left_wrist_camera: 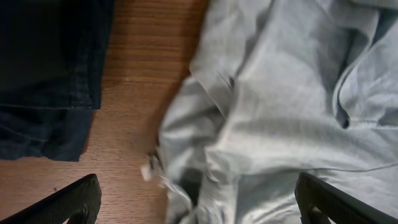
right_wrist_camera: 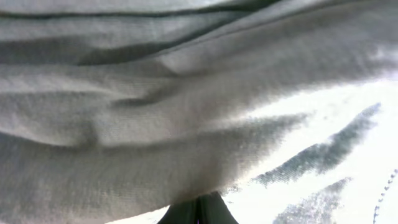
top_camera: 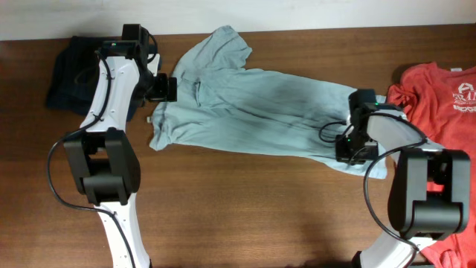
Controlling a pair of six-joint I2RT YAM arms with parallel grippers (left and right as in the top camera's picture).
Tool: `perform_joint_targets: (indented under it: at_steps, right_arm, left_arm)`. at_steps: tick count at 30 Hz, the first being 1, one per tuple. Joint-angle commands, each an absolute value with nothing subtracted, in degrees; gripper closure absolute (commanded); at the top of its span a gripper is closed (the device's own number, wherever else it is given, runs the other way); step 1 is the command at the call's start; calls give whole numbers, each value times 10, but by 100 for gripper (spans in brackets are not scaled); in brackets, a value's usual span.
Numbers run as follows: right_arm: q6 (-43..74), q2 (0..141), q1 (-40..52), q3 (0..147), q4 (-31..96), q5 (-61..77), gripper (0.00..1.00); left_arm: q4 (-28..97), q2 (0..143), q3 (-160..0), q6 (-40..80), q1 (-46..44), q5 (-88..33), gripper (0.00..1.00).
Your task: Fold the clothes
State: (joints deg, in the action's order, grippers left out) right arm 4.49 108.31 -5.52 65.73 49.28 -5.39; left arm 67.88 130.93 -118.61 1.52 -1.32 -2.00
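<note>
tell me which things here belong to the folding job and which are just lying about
Job: pale blue-grey T-shirt, pinched by right gripper; left gripper, open.
Lying about: red T-shirt; dark garment at the table corner, untouched, perhaps already done.

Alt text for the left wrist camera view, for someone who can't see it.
A crumpled pale blue-grey T-shirt fills the right side, lying on a wooden table beside a dark navy garment at upper left. The left claw is open, fingertips at the bottom corners.
</note>
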Motion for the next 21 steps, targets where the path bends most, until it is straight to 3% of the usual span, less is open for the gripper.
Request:
perform_joint_targets:
  at_steps: [1, 5, 10, 11, 21]
  right_arm:
    - [48, 1094, -72, 641, 477, -103, 96]
    - [48, 1094, -72, 647, 473, -101, 96]
    - [48, 1094, -71, 647, 473, -88, 96]
    - [48, 1094, -72, 647, 473, -83, 96]
    - [48, 1094, -72, 647, 482, -63, 96]
  left_arm:
    - [680, 1313, -1181, 17, -16, -40, 7]
    - [681, 1319, -1162, 22, -28, -75, 49]
    - [660, 1341, -1113, 34, -52, -110, 86]
    - [657, 1344, -1104, 34, -59, -112, 90]
    - [654, 1355, -1052, 69, -76, 16, 90]
